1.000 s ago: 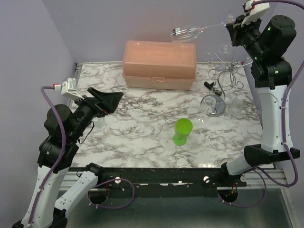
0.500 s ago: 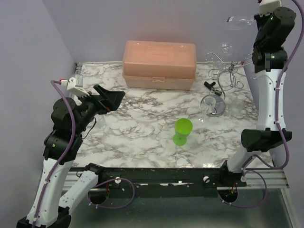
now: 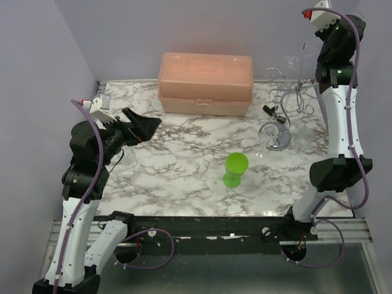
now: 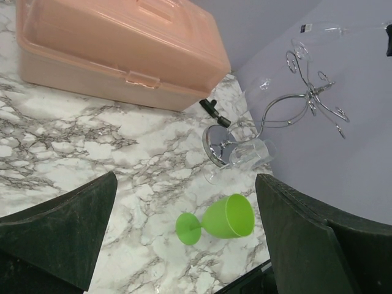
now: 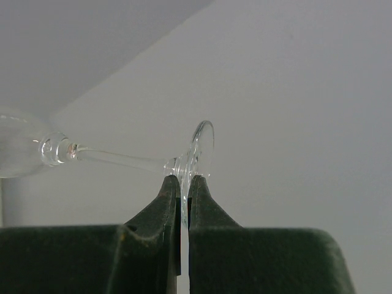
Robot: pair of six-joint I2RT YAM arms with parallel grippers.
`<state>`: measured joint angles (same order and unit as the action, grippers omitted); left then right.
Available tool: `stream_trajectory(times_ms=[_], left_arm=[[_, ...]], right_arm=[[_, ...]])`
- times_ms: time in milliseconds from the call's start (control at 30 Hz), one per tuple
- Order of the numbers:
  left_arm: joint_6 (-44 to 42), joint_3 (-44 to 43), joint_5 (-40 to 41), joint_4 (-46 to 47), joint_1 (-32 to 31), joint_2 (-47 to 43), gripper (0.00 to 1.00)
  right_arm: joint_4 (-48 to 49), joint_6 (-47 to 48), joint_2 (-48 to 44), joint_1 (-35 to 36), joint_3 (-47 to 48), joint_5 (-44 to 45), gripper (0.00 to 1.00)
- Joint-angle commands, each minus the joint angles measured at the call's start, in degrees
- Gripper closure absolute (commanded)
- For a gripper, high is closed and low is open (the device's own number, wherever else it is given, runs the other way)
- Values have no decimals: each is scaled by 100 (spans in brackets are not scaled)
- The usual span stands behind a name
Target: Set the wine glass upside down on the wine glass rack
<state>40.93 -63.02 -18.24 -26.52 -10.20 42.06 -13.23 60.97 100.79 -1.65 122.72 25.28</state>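
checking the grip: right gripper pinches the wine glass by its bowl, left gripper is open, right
Not the bowl: the right wrist view shows the right gripper pinching the wine glass by its round foot. The left gripper is open.

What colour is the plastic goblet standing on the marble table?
Bright green, all over. The goblet shows best in the left wrist view.

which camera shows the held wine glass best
Right wrist: the wine glass stem and foot show close up, the foot pinched in the right gripper. Left wrist shows it faint at the top right; top external barely shows it.
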Motion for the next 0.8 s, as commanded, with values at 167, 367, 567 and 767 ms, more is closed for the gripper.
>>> stream_trajectory(times_ms=[167,367,567,767], left_arm=[[-11,226,-665,295,312,-49,2],[62,322,-750,343,408,-90,1],[141,406,-797,395,455,-129,1],[239,492,-857,474,481,-148,2]], right_arm=[[-300,903,-298,6,-651,-822,100],[-256,1225,-556,6,-1283,-1053,100],[-443,1496,-711,7,-1482,-1254,100],[-453,1774,-965,7,-1864,-1509,100]])
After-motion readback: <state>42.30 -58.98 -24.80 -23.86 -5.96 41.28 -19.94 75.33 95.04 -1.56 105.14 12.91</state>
